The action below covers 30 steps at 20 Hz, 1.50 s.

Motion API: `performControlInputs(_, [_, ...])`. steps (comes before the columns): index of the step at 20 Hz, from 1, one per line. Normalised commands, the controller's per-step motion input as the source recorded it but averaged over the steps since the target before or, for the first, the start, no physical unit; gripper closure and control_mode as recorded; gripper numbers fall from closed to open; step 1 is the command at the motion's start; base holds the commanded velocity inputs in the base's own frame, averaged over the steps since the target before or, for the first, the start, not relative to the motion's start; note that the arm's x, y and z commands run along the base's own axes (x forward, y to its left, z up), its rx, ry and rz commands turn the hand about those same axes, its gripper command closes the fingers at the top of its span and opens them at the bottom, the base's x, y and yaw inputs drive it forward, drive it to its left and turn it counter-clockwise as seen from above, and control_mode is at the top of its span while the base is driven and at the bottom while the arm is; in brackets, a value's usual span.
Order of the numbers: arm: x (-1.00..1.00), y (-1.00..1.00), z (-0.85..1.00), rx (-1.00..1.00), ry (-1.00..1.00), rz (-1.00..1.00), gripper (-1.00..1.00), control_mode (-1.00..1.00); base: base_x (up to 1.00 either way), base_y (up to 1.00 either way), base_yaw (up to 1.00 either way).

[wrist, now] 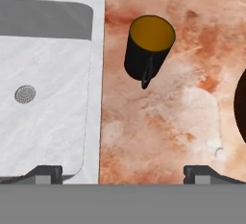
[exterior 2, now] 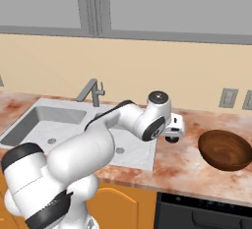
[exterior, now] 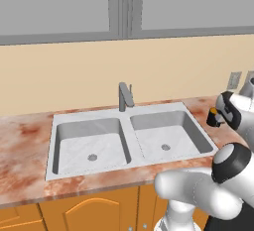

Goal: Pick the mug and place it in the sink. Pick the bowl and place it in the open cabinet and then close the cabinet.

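Claw (wrist: 123,172): jaws spread wide, empty, hanging above the counter | mug (wrist: 148,51): upright on the marbled counter (wrist: 163,122), just beside the sink (wrist: 43,98) rim, handle facing the claw | bowl (exterior 2: 225,149): on the counter, past the mug from the sink

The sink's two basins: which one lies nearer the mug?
The right basin: the mug stands on the counter just past its right rim; the left basin lies beyond the divider.

base views flank sink (exterior: 129,136), hand view overhead
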Motion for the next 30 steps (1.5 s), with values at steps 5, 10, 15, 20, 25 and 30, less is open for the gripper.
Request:
performControlInputs(5, [0.11, -0.08, -0.17, 0.0, 0.0, 0.0, -1.0, -1.0, 0.0, 0.0, 0.0])
performControlInputs(10, [0.1, -0.02, -0.15, 0.0, 0.0, 0.0, -1.0, -1.0, 0.0, 0.0, 0.0])
performControlInputs(15, [0.15, 0.0, -0.15, 0.0, 0.0, 0.0, -1.0, -1.0, 0.0, 0.0, 0.0])
performControlInputs(20, [0.12, -0.05, -0.13, 0.0, 0.0, 0.0, -1.0, -1.0, 0.0, 0.0, 0.0])
performControlInputs(25, [0.08, -0.09, -0.12, 0.0, 0.0, 0.0, -1.0, -1.0, 0.0, 0.0, 0.0])
performControlInputs(30, [0.11, -0.06, -0.11, 0.0, 0.0, 0.0, -1.0, -1.0, 0.0, 0.0, 0.0])
